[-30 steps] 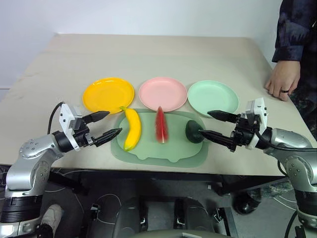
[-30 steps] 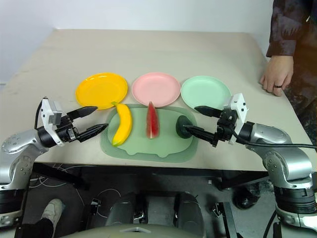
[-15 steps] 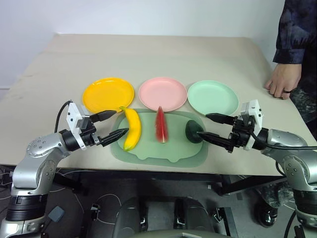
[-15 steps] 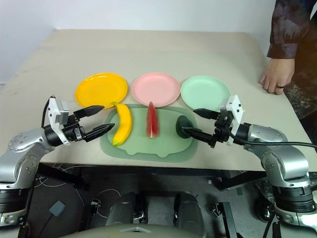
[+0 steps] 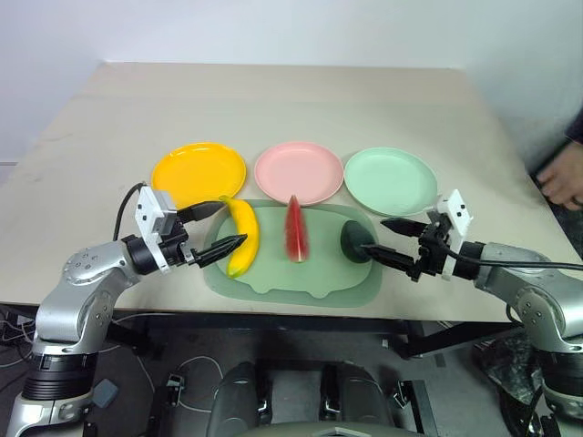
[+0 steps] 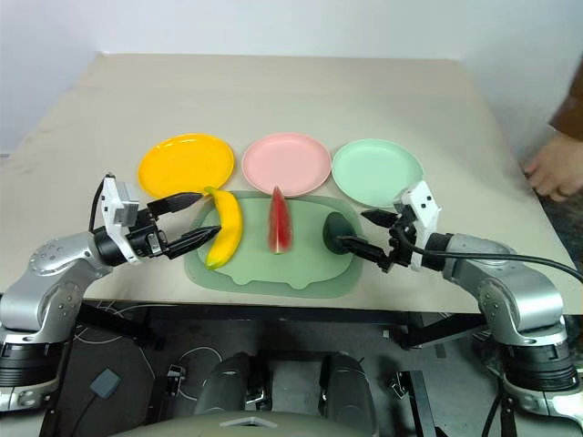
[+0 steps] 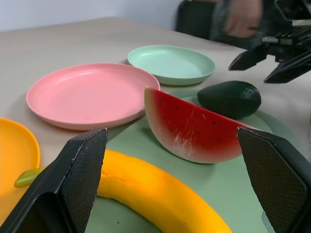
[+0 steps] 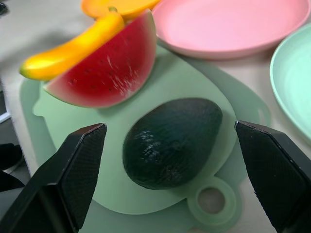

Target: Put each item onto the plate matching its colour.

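**Both grippers open beside the mat, three fruits not yet on plates**

Nearest the table's front edge, a pale green mat (image 5: pixel 301 273) is laid flat, and all three toy fruits are carried on it. At its left end the left gripper (image 5: pixel 221 228) is held with its two black fingers spread wide, nothing being gripped; the tips are seen at the sides of the banana (image 5: pixel 243 235) without contact being clear. The banana is laid lengthwise, its far stem tip reaching the rim of the orange-yellow plate (image 5: pixel 199 173). In the middle of the mat the watermelon wedge (image 5: pixel 294 228) is stood on its rind, red face showing. At the right end the avocado (image 5: pixel 356 241) is rested on its side, and the right gripper (image 5: pixel 390 238) is set just beside it with its jaws parted wide, one finger on each side of the fruit's line, no grasp being made.

Behind the mat three plates are ranged in a row: the orange-yellow plate at left, the pink plate (image 5: pixel 299 171) in the centre and the mint green plate (image 5: pixel 392 180) at right, none bearing any fruit. At the table's far right edge a person's hand (image 6: pixel 556 171) is seen.
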Action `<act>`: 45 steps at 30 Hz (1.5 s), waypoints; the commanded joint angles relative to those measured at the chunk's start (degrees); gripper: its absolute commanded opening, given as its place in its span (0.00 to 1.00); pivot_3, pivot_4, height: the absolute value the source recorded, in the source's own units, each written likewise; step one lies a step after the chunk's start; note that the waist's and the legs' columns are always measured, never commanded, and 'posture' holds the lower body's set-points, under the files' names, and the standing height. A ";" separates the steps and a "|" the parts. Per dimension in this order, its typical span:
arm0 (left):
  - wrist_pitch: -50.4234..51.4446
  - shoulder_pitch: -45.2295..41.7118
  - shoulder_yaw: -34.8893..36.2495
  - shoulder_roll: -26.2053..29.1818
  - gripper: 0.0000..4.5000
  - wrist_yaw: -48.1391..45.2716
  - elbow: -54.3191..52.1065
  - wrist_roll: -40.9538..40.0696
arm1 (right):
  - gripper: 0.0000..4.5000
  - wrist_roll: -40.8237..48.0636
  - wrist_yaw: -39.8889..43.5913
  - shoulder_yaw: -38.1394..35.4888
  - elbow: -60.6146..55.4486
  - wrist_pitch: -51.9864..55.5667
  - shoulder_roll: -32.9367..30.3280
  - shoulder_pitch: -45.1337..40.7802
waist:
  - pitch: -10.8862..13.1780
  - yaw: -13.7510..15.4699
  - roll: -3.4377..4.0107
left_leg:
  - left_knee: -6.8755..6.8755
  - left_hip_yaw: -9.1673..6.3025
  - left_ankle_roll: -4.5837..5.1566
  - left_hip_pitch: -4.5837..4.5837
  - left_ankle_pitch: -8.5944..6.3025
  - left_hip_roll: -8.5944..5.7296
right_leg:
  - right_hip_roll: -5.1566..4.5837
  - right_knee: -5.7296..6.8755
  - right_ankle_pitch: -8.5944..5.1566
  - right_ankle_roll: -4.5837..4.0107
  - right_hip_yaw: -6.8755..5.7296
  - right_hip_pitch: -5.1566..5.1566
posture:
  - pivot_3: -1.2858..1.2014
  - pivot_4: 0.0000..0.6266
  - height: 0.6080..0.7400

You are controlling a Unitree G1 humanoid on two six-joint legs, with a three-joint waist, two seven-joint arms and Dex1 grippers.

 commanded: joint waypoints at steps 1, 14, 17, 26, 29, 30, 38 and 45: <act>-0.01 -0.08 1.18 0.73 0.99 0.14 -1.99 -0.65 | 1.00 1.00 -2.71 0.73 0.01 4.03 1.75 -2.18 | 0.00 0.07 0.00 | 0.00 0.00 0.00 0.00 0.00 0.00 | 0.00 0.00 0.00 0.00 0.00 0.00 | 0.52 0.24 0.66; -0.49 -0.50 1.50 0.83 0.99 0.73 -1.02 -0.43 | 1.00 -1.99 -5.34 5.92 4.62 8.64 4.79 -8.23 | 0.00 0.05 0.00 | 0.00 0.01 0.00 -0.02 0.00 0.00 | 0.00 -0.01 0.00 0.00 0.00 -0.01 | 0.52 0.24 0.66; -0.55 -0.92 1.59 0.91 0.99 0.73 -0.59 -0.38 | 1.00 -2.42 -6.02 5.72 5.55 8.82 5.70 -9.02 | 0.00 0.01 0.00 | 0.00 0.01 0.00 -0.02 0.00 0.00 | 0.00 0.00 0.00 0.00 0.00 -0.01 | 0.52 0.24 0.66; -1.41 -0.94 1.49 0.68 1.00 0.51 0.34 0.09 | 0.67 -1.34 -2.45 3.98 2.19 6.28 4.53 -7.85 | 0.00 0.01 0.00 | -0.01 0.02 0.00 -0.02 0.00 0.00 | 0.00 0.00 0.00 0.00 0.00 -0.02 | 0.52 0.24 0.66; -1.61 -0.91 1.50 0.64 1.00 0.48 0.54 0.17 | 0.67 -1.22 -1.72 3.05 1.87 6.00 3.94 -7.71 | 0.00 0.03 0.00 | -0.01 0.01 0.00 -0.02 0.00 0.00 | 0.00 -0.01 0.00 0.00 0.00 -0.02 | 0.52 0.24 0.66; -1.65 -0.86 1.55 0.66 1.00 0.45 0.56 0.14 | 0.67 -1.05 -1.48 2.56 1.68 5.57 3.86 -7.70 | 0.00 0.03 0.00 | -0.01 0.01 0.00 -0.02 0.00 0.00 | 0.00 -0.01 0.00 0.00 0.00 -0.02 | 0.52 0.24 0.66; -1.81 -1.13 1.04 0.04 1.00 0.66 1.03 0.31 | 0.67 -4.78 -3.79 -0.96 9.10 -1.01 4.43 -14.03 | 0.00 -0.07 0.01 | -0.01 0.03 0.00 -0.02 0.00 0.00 | 0.00 0.00 0.00 0.00 0.00 -0.03 | 0.52 0.24 0.66; -1.95 -1.97 0.20 -0.82 1.00 0.90 1.64 0.72 | 0.67 -18.41 -7.47 4.23 39.18 -15.93 8.02 -28.92 | 0.01 -0.31 0.02 | -0.03 0.10 -0.01 -0.03 0.01 -0.02 | 0.04 0.01 0.00 0.00 0.01 -0.07 | 0.52 0.24 0.66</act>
